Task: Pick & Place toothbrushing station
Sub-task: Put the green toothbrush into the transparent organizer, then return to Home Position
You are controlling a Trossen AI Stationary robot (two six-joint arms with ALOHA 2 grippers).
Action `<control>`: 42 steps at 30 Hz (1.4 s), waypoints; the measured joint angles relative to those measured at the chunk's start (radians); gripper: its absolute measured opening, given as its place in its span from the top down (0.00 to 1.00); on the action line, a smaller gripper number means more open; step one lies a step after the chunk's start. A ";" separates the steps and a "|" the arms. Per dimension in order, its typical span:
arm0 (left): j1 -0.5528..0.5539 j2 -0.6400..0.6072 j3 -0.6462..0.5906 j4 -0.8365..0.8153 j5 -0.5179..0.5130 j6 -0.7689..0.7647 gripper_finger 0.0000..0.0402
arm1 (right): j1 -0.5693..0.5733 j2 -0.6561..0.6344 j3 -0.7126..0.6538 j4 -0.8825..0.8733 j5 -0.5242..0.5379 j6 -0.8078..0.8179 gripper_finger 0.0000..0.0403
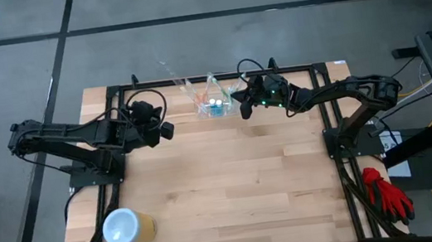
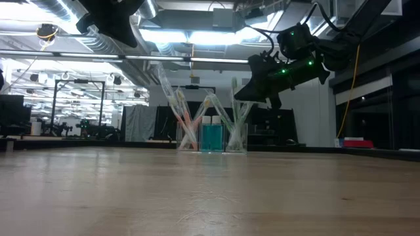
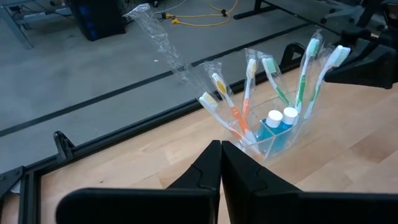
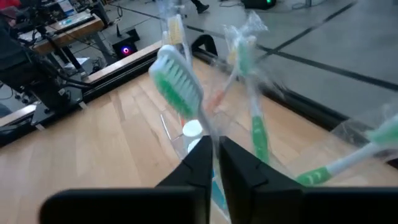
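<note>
Wooden table [image 1: 232, 177] on a dark frame, grey floor around it. At the table's far edge, centre, the toothbrushing station [image 1: 214, 104] stands upright, its long axis running left to right; wrapped toothbrushes [image 3: 233, 112] fan up and outward. Left gripper [image 1: 165, 131], clenched and empty, hovers left of it. Right gripper [image 1: 244, 109] is just right of it, its fingers nearly together; grasp cannot be told. Only the low view shows the blue bottles [image 2: 212, 136] from the side; only the high view shows the yellow cup [image 1: 127, 227] near left.
</note>
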 joint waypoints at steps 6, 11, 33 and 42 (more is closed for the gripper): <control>0.001 0.000 0.000 -0.001 0.000 0.003 0.99 | -0.001 0.000 0.000 -0.003 -0.002 0.031 0.82; 0.001 0.000 0.000 -0.002 0.000 0.003 0.99 | -0.001 0.000 0.000 -0.003 -0.001 0.056 0.73; 0.001 0.000 0.000 -0.003 0.002 0.003 0.99 | -0.019 0.000 0.232 -0.274 0.113 0.012 0.72; 0.001 0.000 0.000 -0.007 0.001 0.003 0.99 | -0.012 0.000 0.238 -0.424 0.069 0.016 0.73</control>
